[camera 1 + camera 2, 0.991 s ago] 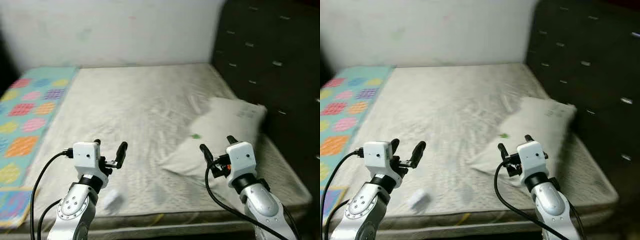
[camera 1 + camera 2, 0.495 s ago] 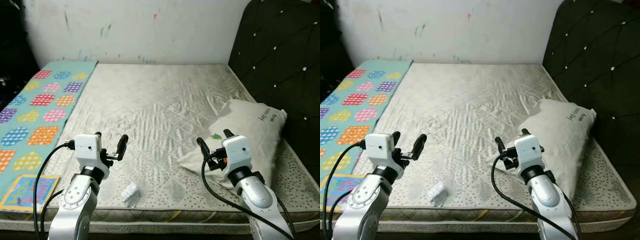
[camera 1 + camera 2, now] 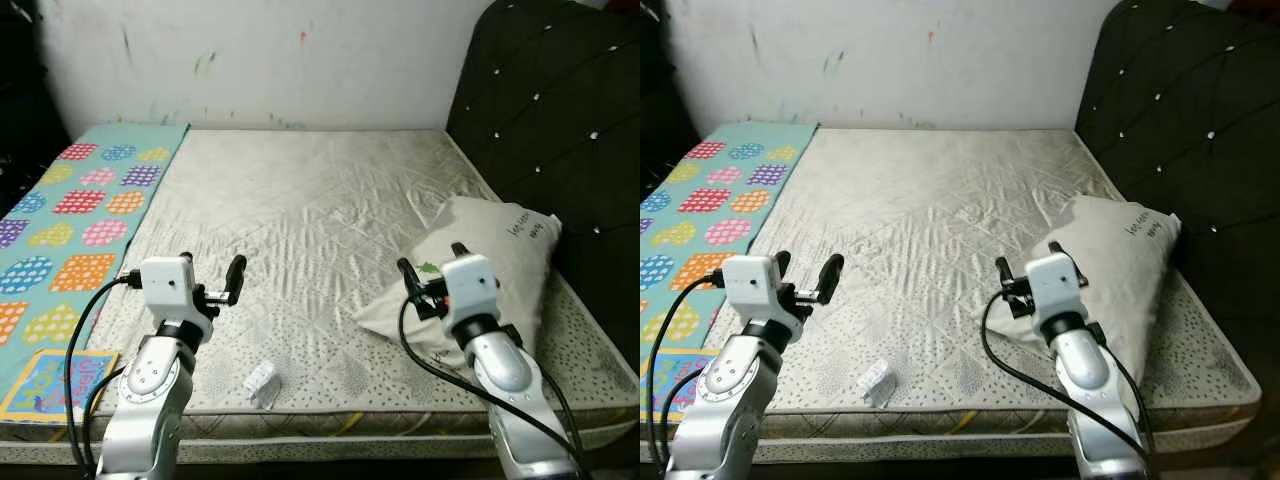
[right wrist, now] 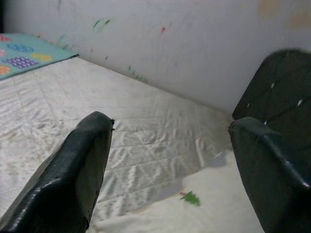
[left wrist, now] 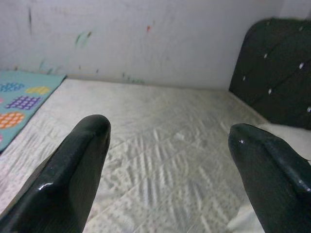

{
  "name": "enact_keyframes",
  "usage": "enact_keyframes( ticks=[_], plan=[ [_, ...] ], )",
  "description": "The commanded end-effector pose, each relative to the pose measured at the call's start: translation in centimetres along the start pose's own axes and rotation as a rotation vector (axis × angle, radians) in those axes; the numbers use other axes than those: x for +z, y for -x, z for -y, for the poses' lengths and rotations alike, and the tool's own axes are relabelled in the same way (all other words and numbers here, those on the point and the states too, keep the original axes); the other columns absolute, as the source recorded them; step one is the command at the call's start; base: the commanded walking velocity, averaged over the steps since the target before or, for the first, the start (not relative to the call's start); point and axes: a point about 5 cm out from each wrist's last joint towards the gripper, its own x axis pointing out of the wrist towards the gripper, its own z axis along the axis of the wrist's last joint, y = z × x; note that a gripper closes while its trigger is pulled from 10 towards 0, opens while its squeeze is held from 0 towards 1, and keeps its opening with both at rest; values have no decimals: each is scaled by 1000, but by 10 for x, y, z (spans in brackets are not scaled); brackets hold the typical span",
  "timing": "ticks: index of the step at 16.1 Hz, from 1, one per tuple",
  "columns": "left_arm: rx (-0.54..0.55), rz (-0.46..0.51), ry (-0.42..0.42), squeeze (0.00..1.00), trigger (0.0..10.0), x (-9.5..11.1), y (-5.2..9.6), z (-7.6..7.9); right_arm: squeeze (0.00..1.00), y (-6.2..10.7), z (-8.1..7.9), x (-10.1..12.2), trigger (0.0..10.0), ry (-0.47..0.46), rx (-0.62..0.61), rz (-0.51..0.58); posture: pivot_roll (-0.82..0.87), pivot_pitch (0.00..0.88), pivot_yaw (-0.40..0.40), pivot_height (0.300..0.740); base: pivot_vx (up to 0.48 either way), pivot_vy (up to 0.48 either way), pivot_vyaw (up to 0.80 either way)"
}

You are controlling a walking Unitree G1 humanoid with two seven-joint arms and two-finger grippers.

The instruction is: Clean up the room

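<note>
Both claws are up in front of the robot, over the near edge of the bed (image 3: 320, 200). The left claw (image 3: 213, 279) has its two black fingers spread wide, and nothing is between them. The right claw (image 3: 433, 263) is spread wide too and holds nothing. It hangs right by the near corner of the pillow (image 3: 490, 250).

The pillow is white with a small green mark on it. It lies on the right side of the bed, with its far end up against the dark headboard (image 3: 545, 110). It is tilted, not straight.

A small white crumpled thing (image 3: 262, 384) lies on the mattress near the front edge, between the two arms and closer to the left one. I cannot tell what it is.

A blue blanket (image 3: 70, 215) with bright colored patches lies along the left side of the bed. The wall (image 3: 270, 60) behind the bed is white with little paint marks.
</note>
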Motion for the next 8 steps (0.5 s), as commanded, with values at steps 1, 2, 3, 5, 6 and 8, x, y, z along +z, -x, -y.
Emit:
enact_keyframes(
  ticks=[1, 2, 3, 5, 6, 8],
  plan=[
    [21, 19, 0, 0, 10000, 0, -5, 0, 0, -7, 3, 5, 10000, 21, 11, 27, -130, 0, -11, 740, 0, 0, 0],
    [47, 14, -8, 0, 10000, -3, -7, -1, 0, -9, 1, 3, 10000, -16, 47, 23, -128, 0, -4, 740, 0, 0, 0],
    [52, 23, 1, 0, 10000, -3, -7, -1, 0, -10, 3, 2, 10000, -2, 44, 22, -124, 0, -1, 740, 0, 0, 0],
    [-18, 41, 26, 0, 10000, 2, -3, 8, 0, -15, 11, -2, 10000, 5, -47, -15, -109, 0, 3, 740, 0, 0, 0],
    [-30, 34, 20, 0, 10000, 0, 0, 10, 0, -12, 7, -3, 10000, 11, -45, -26, -109, 0, 0, 740, 0, 0, 0],
    [-11, -10, 11, 0, 10000, -11, 9, 4, 0, -4, -9, 0, 10000, -119, 54, -15, -107, 0, -8, 740, 0, 0, 0]
  ],
)
